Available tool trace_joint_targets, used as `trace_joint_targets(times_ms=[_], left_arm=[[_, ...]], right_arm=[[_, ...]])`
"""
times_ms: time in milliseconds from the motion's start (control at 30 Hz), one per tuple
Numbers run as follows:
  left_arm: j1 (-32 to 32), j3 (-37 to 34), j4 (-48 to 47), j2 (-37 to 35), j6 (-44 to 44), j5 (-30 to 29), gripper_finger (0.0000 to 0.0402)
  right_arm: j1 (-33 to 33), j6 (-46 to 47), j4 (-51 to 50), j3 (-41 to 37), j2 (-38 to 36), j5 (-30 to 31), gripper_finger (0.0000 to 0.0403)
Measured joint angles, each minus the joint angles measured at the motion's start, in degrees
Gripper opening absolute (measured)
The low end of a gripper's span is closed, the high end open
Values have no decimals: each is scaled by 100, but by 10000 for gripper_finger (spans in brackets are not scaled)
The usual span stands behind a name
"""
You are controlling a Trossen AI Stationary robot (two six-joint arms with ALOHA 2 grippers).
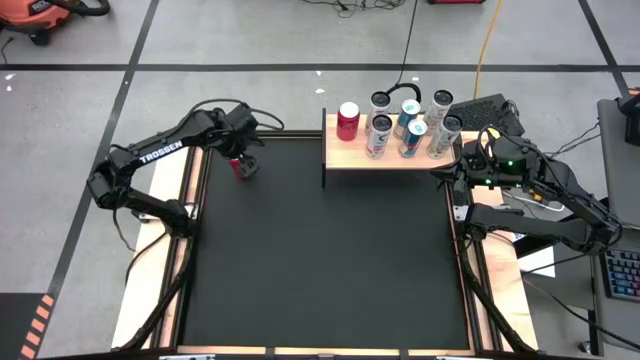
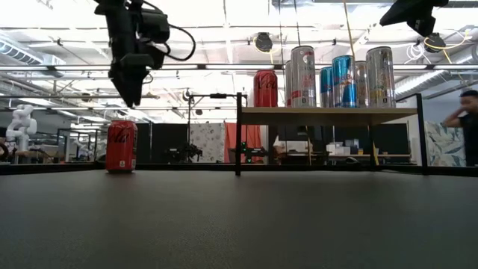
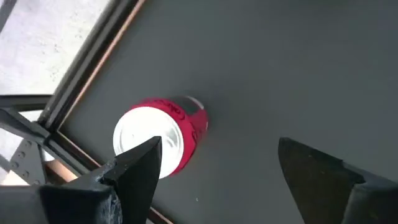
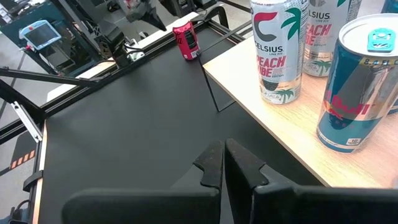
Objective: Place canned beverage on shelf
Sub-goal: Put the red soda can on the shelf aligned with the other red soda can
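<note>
A red can (image 1: 239, 167) is standing upright on the black worktop (image 1: 320, 260), far from the shelf (image 1: 390, 152). The left gripper (image 2: 134, 93) is hanging right above it, fingers wide apart and holding nothing. The can is sitting straight down below it. The right gripper (image 4: 222, 163) is waiting by the shelf, pinched together. The low view is showing the gap above the can; the left wrist view is showing its top.

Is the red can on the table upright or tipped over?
Upright. The red can stands on its base on the black table in the low view, and the left wrist view shows its silver top facing up.
</note>
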Motion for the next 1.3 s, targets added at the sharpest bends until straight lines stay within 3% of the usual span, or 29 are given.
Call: trace_joint_targets(times_ms=[100, 300, 600, 833, 1000, 1300], left_arm=[[55, -107, 40, -2, -77, -33, 311], [197, -158, 214, -2, -184, -806, 311], [309, -213, 193, 90, -175, -912, 311], [624, -500, 258, 256, -27, -651, 311], [812, -621, 493, 268, 184, -154, 311], [931, -791, 497, 269, 161, -55, 311]], right_arm=[[-2, -1, 0, 1, 2, 0, 0], [-1, -1, 0, 2, 2, 0, 0], [1, -2, 0, 2, 2, 0, 0], [-2, -2, 0, 2, 1, 0, 0], [-1, -1, 0, 2, 2, 0, 0], [1, -2, 0, 2, 2, 0, 0]])
